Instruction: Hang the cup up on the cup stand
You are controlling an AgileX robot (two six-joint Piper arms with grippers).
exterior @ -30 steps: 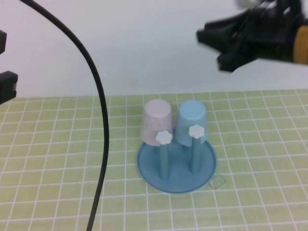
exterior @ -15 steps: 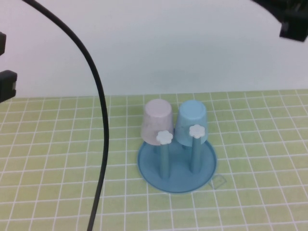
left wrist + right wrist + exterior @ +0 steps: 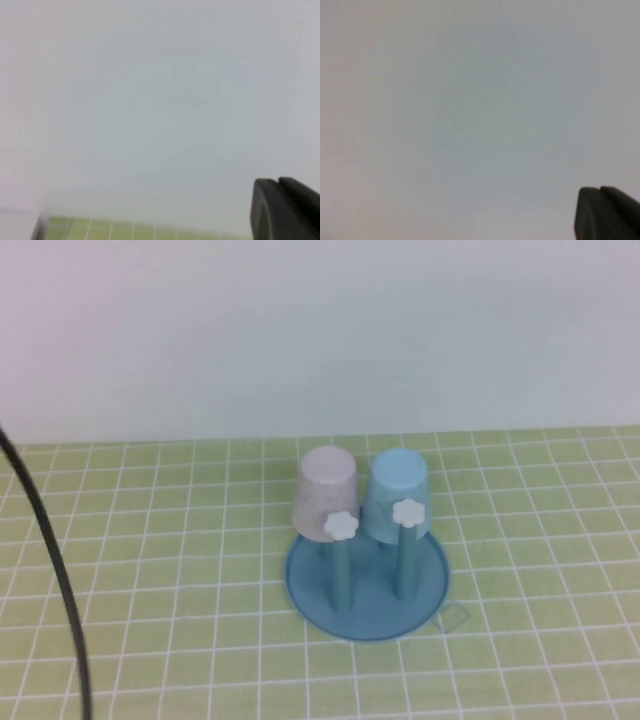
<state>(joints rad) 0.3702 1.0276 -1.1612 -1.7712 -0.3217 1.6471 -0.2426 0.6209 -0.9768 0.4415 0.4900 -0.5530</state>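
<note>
The green mat with white grid lines [image 3: 520, 540] is lying flat and taking up the whole lower part of the high view, with a plain pale wall [image 3: 320, 330] standing behind it. The round blue plastic cup stand [image 3: 366, 585] is sitting in the middle of the mat, and I am using it as the landmark for everything else. A thin black cable [image 3: 55, 580] is hanging down well to the left of the stand. The small light blue plastic cup [image 3: 397, 490] is sitting upside down over a back peg of the stand, on its right side, so the peg is holding it up from inside and it cannot roll away. A pale lilac-pink plastic cup [image 3: 326, 490] is sitting upside down on the next back peg, just beside the blue one and touching it or nearly so. Two front pegs are standing bare, each wearing a little white flower-shaped cap [image 3: 341, 524]. The job is looking finished to me, since the blue cup is already hanging on the stand. Neither arm is showing in the high view, so both are staying well away from the stand. The left gripper [image 3: 287, 210] is pointing at the wall above the far edge of the mat, with its pincer squeezed together and holding nothing. The right gripper [image 3: 607, 215] is facing only the wall, and its pincer is pressed together and empty too.
</note>
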